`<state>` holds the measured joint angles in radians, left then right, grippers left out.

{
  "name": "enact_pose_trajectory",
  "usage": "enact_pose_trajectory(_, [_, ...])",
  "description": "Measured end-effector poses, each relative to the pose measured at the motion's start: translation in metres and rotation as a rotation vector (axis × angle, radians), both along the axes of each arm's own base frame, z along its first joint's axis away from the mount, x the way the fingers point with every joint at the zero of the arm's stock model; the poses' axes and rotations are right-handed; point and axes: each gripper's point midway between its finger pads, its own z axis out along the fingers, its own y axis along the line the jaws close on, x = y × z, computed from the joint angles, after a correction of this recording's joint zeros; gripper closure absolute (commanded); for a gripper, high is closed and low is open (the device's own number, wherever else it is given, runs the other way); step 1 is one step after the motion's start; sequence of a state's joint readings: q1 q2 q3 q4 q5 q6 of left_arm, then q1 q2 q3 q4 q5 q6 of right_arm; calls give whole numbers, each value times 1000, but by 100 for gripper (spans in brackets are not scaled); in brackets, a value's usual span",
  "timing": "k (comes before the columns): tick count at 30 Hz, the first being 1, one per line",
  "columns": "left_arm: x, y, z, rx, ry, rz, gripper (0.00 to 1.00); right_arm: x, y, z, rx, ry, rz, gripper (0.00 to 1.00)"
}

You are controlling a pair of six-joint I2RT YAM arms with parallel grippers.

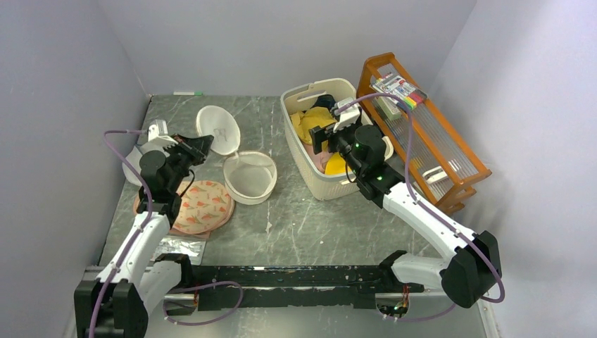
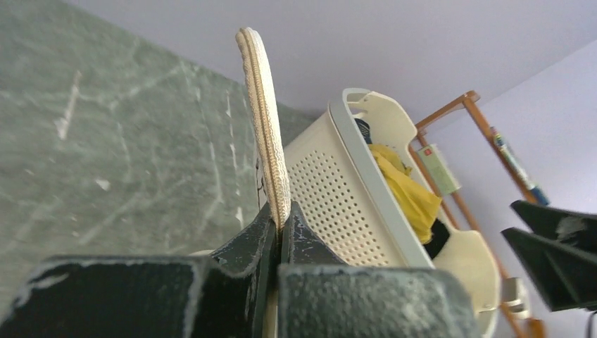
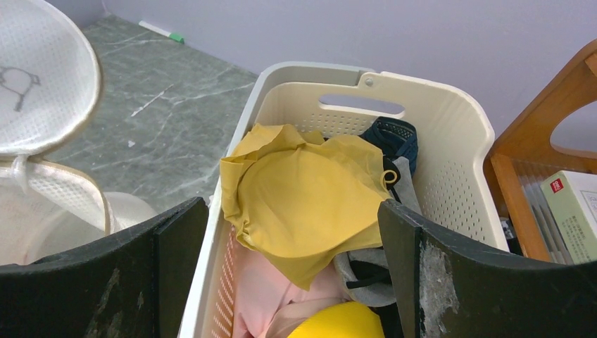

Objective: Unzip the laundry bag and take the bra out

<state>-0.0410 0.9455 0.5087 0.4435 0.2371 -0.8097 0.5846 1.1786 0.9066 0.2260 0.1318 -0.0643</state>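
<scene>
The cream-white mesh laundry bag lies open left of centre: its lid (image 1: 218,129) stands tilted up, its bowl half (image 1: 250,176) rests on the table with nothing showing inside. My left gripper (image 1: 200,146) is shut on the lid's zip rim (image 2: 264,120), which rises edge-on from between the jaws (image 2: 281,218). The mustard-yellow bra (image 3: 303,190) lies crumpled on top of the clothes in the basket (image 1: 299,151). My right gripper (image 3: 292,211) hangs open just above it, fingers either side and apart from it.
A pink bag printed with orange shapes (image 1: 204,205) lies under the left arm, with a foil sheet (image 1: 176,246) nearer. A wooden rack (image 1: 422,141) stands right of the basket. Pale pink cloth (image 3: 274,296) and a bright yellow piece (image 3: 345,320) lie in the basket too. A green-capped marker (image 1: 187,92) lies by the back wall.
</scene>
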Motion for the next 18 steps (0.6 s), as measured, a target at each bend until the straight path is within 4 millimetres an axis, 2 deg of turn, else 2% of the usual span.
enact_pose_trajectory(4, [-9,6,9,199,-93,4,93,0,1,-1,-1,3,4,8])
enact_pose_trajectory(8, [-17,3,14,403,-183,-32,93,1,3,-8,-11,19,6,8])
enact_pose_trajectory(12, [-26,-12,16,570,-273,-103,93,1,3,-9,-15,24,5,8])
enact_pose_trajectory(18, [-39,-37,5,805,-362,-199,93,1,3,-8,-12,20,5,8])
